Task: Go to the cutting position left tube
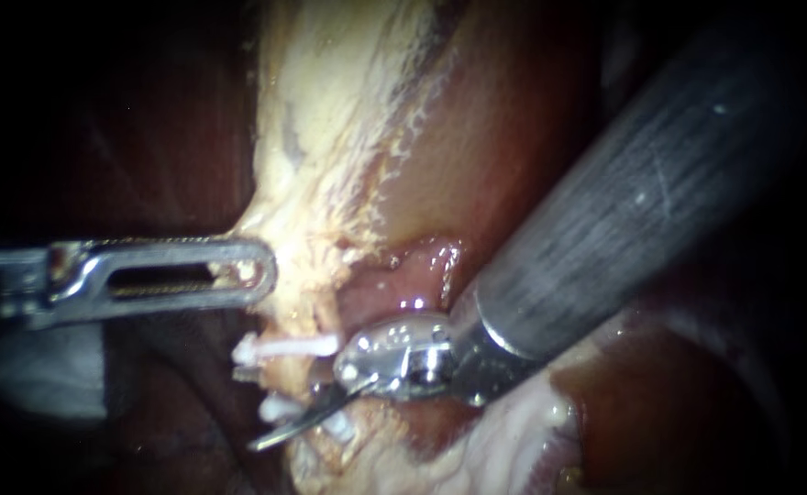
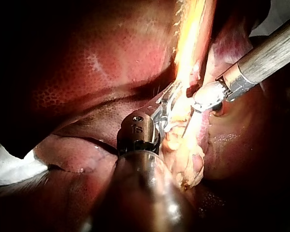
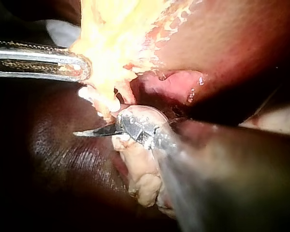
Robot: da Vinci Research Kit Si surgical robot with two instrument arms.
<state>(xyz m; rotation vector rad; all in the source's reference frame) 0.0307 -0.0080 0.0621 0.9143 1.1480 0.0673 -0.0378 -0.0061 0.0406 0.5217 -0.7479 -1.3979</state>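
Liver (image 2: 87, 63) behind, right instrument (image 1: 281, 433) at edge of clipped tube (image 1: 286, 378)

Pale yellow tissue (image 1: 330, 137), dark red finely speckled liver (image 2: 87, 63), and a whitish, perhaps pink-tinged clip (image 1: 284, 346).

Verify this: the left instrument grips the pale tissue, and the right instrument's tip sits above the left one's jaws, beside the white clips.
One error: the endoscope view shows the tip of the right instrument below the jaws of the left instrument, not above. The left instrument does grip the pale tissue, and the tip is beside the white clips.
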